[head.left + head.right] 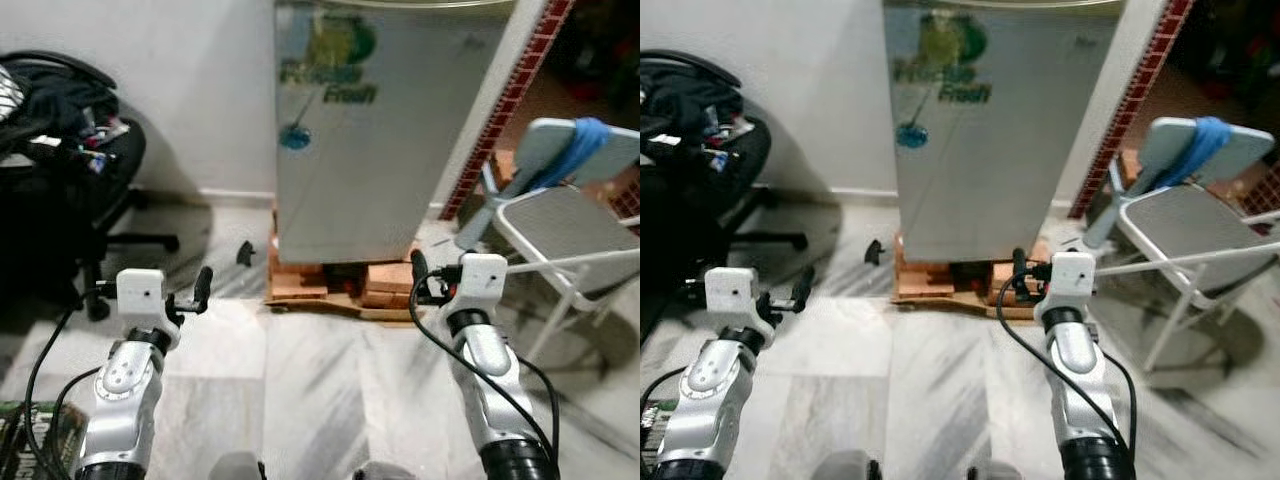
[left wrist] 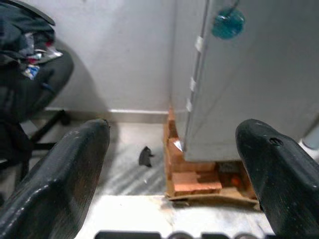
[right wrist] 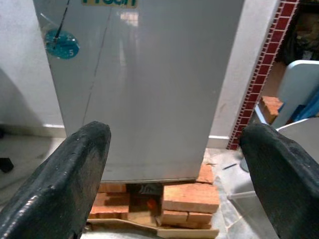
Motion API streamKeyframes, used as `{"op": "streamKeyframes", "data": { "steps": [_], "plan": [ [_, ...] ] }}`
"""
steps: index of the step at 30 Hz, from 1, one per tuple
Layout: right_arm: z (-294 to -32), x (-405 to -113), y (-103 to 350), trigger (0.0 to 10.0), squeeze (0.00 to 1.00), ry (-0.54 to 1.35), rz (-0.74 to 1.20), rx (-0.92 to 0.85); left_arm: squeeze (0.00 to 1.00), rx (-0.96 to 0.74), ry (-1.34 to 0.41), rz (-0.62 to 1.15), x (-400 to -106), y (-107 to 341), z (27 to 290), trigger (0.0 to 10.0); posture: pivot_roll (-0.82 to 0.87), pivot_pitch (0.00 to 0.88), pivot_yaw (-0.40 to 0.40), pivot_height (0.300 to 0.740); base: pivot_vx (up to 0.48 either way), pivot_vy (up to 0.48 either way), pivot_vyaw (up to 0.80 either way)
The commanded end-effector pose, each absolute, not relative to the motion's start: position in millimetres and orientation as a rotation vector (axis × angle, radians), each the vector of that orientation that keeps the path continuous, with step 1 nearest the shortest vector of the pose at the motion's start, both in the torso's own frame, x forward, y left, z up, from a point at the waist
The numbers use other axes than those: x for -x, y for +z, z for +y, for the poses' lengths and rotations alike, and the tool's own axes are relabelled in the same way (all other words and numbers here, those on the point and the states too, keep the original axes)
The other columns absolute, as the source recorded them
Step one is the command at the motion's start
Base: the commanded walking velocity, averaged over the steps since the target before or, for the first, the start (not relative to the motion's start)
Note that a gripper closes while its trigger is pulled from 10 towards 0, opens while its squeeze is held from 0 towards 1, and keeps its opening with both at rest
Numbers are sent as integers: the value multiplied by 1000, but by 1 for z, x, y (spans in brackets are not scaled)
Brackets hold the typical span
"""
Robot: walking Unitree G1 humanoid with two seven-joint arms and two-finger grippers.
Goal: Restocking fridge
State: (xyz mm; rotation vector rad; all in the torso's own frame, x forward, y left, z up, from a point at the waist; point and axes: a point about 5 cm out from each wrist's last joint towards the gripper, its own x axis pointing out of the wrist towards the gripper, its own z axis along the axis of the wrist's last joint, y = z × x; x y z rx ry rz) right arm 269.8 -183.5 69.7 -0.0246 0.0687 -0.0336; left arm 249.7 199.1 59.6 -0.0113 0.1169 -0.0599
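A silver fridge (image 1: 380, 130) stands straight ahead against the white wall with its door shut. It carries a green logo and a round blue sticker (image 1: 294, 137), and it rests on bricks (image 1: 385, 290). Both arms are raised in front of me, short of the fridge. My left gripper (image 1: 152, 280) is open, its black fingers (image 2: 75, 164) wide apart with nothing between them, aimed at the fridge's left edge. My right gripper (image 1: 468, 268) is open too and holds nothing. Its fingers (image 3: 75, 169) frame the lower part of the door.
A black office chair (image 1: 70, 150) piled with clothes stands at the left. At the right is a grey folding chair (image 1: 565, 225) with a blue cloth (image 1: 580, 145). A small black object (image 1: 244, 252) lies on the marble floor (image 1: 300, 380). A red tiled wall edge (image 1: 510, 100) runs right of the fridge.
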Motion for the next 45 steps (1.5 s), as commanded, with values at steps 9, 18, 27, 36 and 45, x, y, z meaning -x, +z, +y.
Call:
{"op": "streamKeyframes", "data": {
  "steps": [9, 18, 27, 36, 45],
  "plan": [
    [-198, -253, 63, 10000, 0, -124, 66, -1, 0, -5, -104, 138, -241, 59, 198, 10000, 75, 0, 5, 740, 0, 0, 0],
    [-199, -254, 63, 10000, 0, -146, 60, -24, 0, -28, -137, 137, -245, 61, 191, 10000, 73, 0, 5, 740, 0, 0, 0],
    [-198, -270, 68, 10000, 0, -101, 50, -6, 0, -14, -125, 137, -246, 59, 188, 10000, 97, 0, -48, 740, 0, 373, -152],
    [-195, -268, 69, 10000, 0, -93, 49, -8, 0, -17, -140, 146, -244, 57, 192, 10000, 89, 8, -39, 740, 0, 480, 0],
    [-199, -264, 66, 10000, 0, -99, 59, -7, 0, 5, -158, 136, -239, 56, 192, 10000, 91, 29, -51, 740, 216, 355, -315]
  ]
}}
